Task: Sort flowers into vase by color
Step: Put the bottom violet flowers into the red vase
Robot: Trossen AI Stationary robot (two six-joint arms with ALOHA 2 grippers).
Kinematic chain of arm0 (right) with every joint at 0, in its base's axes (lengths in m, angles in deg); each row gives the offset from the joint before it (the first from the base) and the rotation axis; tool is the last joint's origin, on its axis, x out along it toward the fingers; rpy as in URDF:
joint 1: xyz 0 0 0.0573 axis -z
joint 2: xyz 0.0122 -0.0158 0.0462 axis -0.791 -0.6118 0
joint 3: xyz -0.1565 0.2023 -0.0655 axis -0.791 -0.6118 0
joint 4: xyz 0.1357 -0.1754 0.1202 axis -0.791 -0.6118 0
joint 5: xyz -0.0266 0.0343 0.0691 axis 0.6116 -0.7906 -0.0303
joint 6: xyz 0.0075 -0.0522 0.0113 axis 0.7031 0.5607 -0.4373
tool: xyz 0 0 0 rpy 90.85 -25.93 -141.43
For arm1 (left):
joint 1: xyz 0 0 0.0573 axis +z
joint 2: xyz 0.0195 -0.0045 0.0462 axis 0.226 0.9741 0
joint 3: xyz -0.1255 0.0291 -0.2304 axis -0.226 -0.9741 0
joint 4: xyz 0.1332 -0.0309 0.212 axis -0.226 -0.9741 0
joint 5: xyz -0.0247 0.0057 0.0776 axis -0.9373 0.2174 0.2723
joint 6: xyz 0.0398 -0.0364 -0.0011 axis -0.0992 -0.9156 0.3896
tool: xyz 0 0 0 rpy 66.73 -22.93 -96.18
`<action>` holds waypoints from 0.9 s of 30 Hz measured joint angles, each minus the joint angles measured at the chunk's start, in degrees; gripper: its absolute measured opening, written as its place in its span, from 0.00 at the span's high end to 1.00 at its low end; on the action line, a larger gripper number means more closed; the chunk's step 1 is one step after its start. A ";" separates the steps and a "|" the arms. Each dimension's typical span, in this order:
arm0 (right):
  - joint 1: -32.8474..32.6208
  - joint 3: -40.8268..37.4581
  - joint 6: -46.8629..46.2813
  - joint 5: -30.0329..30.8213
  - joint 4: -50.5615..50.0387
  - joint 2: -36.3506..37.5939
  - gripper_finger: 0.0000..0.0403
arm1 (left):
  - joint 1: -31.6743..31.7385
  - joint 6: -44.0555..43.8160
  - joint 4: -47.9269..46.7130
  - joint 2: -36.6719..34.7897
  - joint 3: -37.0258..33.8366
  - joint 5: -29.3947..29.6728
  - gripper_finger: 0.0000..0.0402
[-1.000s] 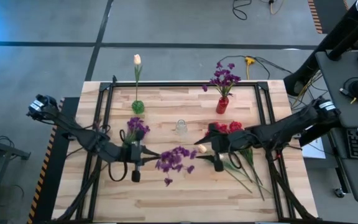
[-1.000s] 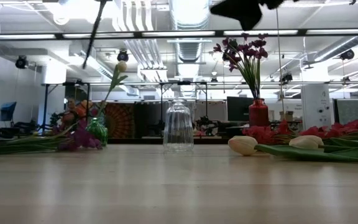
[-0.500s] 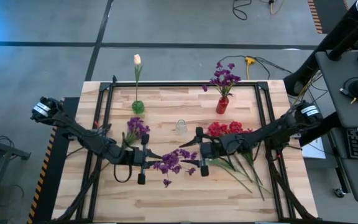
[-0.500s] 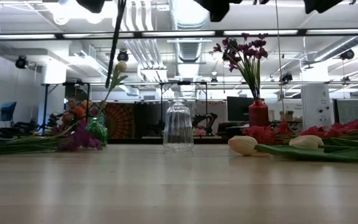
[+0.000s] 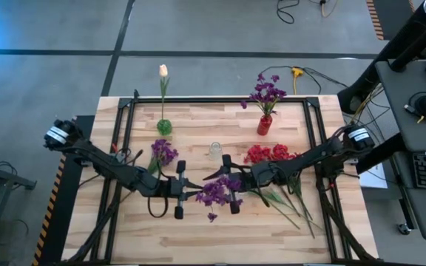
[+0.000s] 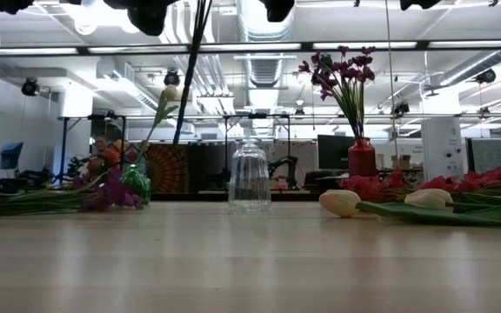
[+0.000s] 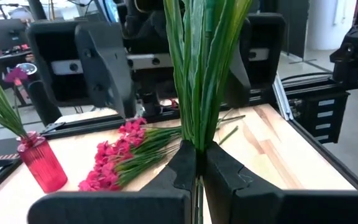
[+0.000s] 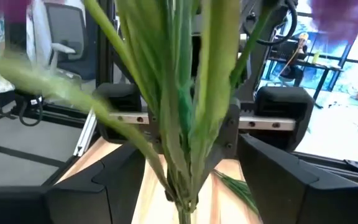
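Note:
A purple flower (image 5: 217, 193) stands upright in the air over the table's middle, with my left gripper (image 5: 194, 194) shut on its green stem. My right gripper (image 5: 222, 185) faces the left one. It is open, its fingers (image 8: 104, 180) on either side of the flower's leaves without touching them. Another purple flower (image 5: 161, 153) and red flowers (image 5: 268, 153) lie on the table. A cream tulip (image 5: 163, 71) stands in the green vase (image 5: 164, 127), and purple flowers (image 5: 266, 92) stand in the red vase (image 5: 265, 124). The clear vase (image 5: 215, 151) holds nothing. My left gripper pinches the purple flower's stem (image 7: 197, 142) between its two fingers, below the long leaves. The fingers lie level, coming from the table's left, across the stem. The flower is lifted clear and nearly upright. Its lower stem (image 6: 190, 78) hangs slanting below the fingers.
Cream tulip buds (image 6: 340, 203) lie with green stems (image 5: 291, 203) on the table's right half, under my right arm. A black frame (image 5: 220, 100) borders the table. Bare wood shows along the near edge.
My left gripper has carried the purple flower toward the table's right edge and a little down, keeping it upright. My right gripper has come toward the table's left edge, level, until its open fingers stand on either side of the flower.

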 joint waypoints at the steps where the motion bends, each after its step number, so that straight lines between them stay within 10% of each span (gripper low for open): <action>1: 0.00 0.00 0.01 -0.02 -0.13 0.27 0.41 | 0.06 -0.02 0.02 0.10 0.00 0.00 1.00; 27: 0.02 1.22 1.57 -1.05 -0.36 -0.22 0.72 | 2.44 0.52 2.51 3.97 2.23 0.48 1.00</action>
